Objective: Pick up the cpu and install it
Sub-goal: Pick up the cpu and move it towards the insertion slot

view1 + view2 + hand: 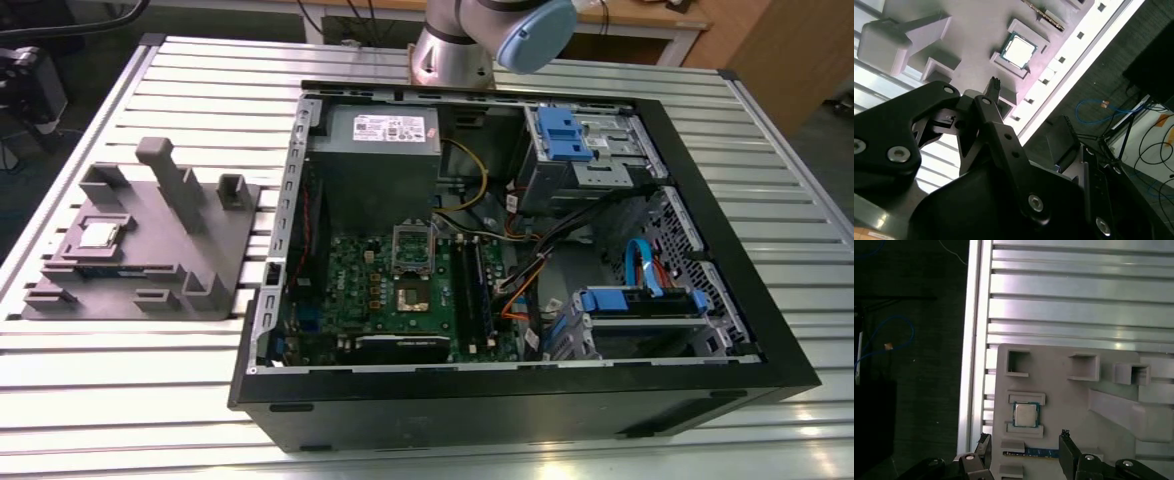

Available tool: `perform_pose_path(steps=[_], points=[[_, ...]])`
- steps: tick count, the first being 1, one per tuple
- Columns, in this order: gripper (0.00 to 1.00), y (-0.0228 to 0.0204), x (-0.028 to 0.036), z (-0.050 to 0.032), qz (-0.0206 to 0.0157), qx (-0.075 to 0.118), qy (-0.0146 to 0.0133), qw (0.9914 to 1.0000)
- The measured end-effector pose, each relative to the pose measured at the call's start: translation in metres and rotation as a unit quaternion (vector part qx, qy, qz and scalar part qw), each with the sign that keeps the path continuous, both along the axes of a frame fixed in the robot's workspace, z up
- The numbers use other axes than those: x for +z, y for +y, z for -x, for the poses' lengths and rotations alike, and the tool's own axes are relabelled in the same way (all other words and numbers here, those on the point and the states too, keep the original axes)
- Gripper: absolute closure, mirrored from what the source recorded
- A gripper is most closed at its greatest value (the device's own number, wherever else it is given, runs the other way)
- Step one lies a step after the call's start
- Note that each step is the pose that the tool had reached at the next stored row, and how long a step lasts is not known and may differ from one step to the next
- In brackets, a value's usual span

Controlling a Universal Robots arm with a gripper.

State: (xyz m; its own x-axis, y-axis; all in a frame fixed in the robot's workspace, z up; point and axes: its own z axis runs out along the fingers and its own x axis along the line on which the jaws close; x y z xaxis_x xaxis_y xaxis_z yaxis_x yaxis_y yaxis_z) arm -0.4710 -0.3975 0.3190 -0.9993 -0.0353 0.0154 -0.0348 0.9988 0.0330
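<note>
Nothing legible. The white label [386, 127] on the grey metal power supply box [374, 185], upper middle of the exterior view, has print too small to read. No readable markings on the silvery-grey square cpu [1025, 414].

In the exterior view the arm [451, 50] is cut off at twelve o'clock, and the chip [102, 234] at nine o'clock is too small for detail.

Open computer case [534, 405], grey fixture block [224, 262], slatted table [120, 385]

slatted aluminium table [120, 420] | dark floor [914, 390] | wooden desk [654, 14] behind | wooden panel [781, 50]
</note>
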Motion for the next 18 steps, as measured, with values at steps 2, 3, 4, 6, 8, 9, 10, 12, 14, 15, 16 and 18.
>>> perform_pose_path(steps=[2,3,4,6,8,9,10,12,14,15,16,18], points=[[0.36,0.0000,-0.0022,0.0000,0.0000,0.000,-0.0029,1.00000],[0.36,0.0000,-0.0040,0.0000,-0.0001,0.000,-0.0036,0.99999],[0.36,0.0000,-0.0058,0.0000,0.0000,0.000,-0.0037,0.99999],[0.36,-0.0002,-0.0094,0.0001,0.0000,0.000,-0.0038,0.99999],[0.36,-0.0013,-0.0131,0.0000,0.0000,0.000,-0.0038,0.99999],[0.36,-0.0013,-0.0149,-0.0001,0.0000,0.000,-0.0037,0.99999],[0.36,-0.0013,-0.0167,-0.0002,0.0000,0.000,-0.0038,0.99999],[0.36,-0.0014,-0.0203,-0.0004,0.0000,0.000,-0.0037,0.99999],[0.36,-0.0013,-0.0240,-0.0006,0.0000,0.000,-0.0037,0.99999],[0.36,-0.0014,-0.0258,-0.0006,0.0000,0.000,-0.0037,0.99999],[0.36,-0.0014,-0.0276,-0.0007,0.0000,0.000,-0.0037,0.99999],[0.36,-0.0014,-0.0312,-0.0009,0.0000,0.000,-0.0037,0.99999]])
